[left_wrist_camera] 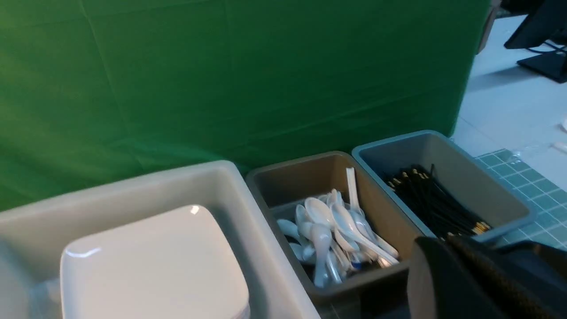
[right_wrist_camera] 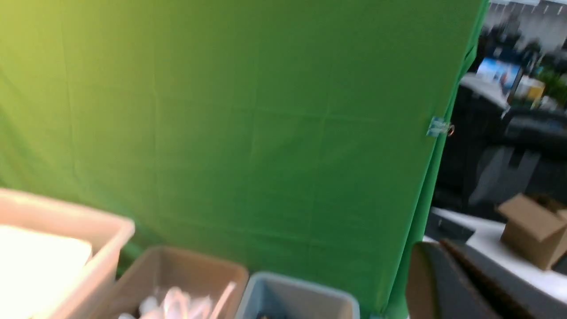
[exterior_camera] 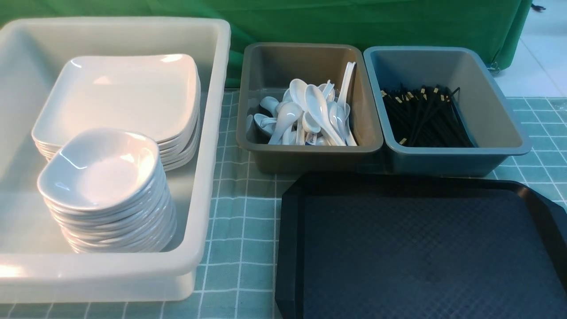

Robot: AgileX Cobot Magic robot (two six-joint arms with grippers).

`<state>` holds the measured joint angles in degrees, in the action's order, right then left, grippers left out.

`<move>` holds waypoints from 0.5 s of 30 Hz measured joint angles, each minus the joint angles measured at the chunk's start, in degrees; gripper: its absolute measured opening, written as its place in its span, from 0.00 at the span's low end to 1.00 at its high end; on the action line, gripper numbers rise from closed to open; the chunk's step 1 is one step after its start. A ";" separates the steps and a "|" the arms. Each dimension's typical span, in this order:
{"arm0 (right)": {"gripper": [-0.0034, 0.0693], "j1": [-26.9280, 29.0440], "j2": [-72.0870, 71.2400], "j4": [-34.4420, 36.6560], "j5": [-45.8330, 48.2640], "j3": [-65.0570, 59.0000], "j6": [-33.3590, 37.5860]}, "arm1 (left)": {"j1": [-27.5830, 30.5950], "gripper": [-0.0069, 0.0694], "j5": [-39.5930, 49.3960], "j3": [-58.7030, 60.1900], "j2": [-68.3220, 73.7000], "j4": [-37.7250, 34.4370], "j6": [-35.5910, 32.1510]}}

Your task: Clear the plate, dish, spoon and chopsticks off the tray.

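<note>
On worktop: big black diamond-textured plastic tray (exterior_camera: 425, 248) bare, task apparently complete. Both arms' fingers closed, empty. Risk: tall dish stack (exterior_camera: 106, 190) toppling if knocked.

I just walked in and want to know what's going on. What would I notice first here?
Probably the big white tub on the left, holding a stack of square plates with a pile of small dishes in front. Beside it, a brown tub is full of white spoons, a grey-blue tub holds black chopsticks, and the black tray in front is bare.
</note>
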<state>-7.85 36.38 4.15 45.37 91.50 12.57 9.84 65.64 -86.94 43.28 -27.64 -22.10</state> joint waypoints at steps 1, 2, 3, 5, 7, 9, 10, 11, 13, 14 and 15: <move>0.08 0.00 -5.40 -0.01 -6.79 -10.08 0.00 | 0.00 0.09 -1.63 7.42 -5.28 -0.44 0.00; 0.08 0.00 -7.77 -0.06 -9.89 -12.76 0.00 | 0.00 0.09 -2.63 9.41 -6.79 -0.56 0.00; 0.08 0.00 -13.32 -0.06 -17.41 -23.58 0.00 | 0.00 0.09 -5.47 17.76 -12.72 -0.84 0.05; 0.08 0.00 -21.60 -0.12 -28.21 -36.89 -0.13 | 0.00 0.09 -10.87 28.66 -19.96 -0.84 0.17; 0.08 0.00 -25.09 -0.12 -34.48 -44.37 -0.62 | 0.00 0.09 -13.61 34.11 -24.16 -0.75 0.16; 0.08 0.00 -33.07 -0.12 -48.83 -59.43 -1.38 | 0.00 0.09 -21.32 47.64 -32.50 -1.13 0.16; 0.08 0.00 -34.57 -0.12 -52.79 -63.00 -1.43 | 0.00 0.09 -23.78 51.50 -34.73 -1.43 0.16; 0.08 0.00 -35.73 -0.12 -57.71 -66.76 -1.46 | 0.00 0.09 -27.92 57.76 -38.06 -2.27 0.16; 0.11 0.00 -36.38 -0.06 -65.67 -71.46 -1.50 | 0.00 0.09 -32.59 63.71 -40.87 -4.15 0.11; 0.12 0.00 -36.41 -0.06 -68.47 -73.01 -1.50 | 0.00 0.10 -34.76 66.14 -42.23 -5.98 0.11; 0.15 0.00 -36.41 -0.06 -70.22 -73.84 -1.50 | 0.00 0.10 -37.90 68.98 -42.89 -8.18 -0.06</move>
<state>-7.85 -0.03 4.08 -24.84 17.66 11.07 9.84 27.74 -17.96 0.40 -35.82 -22.17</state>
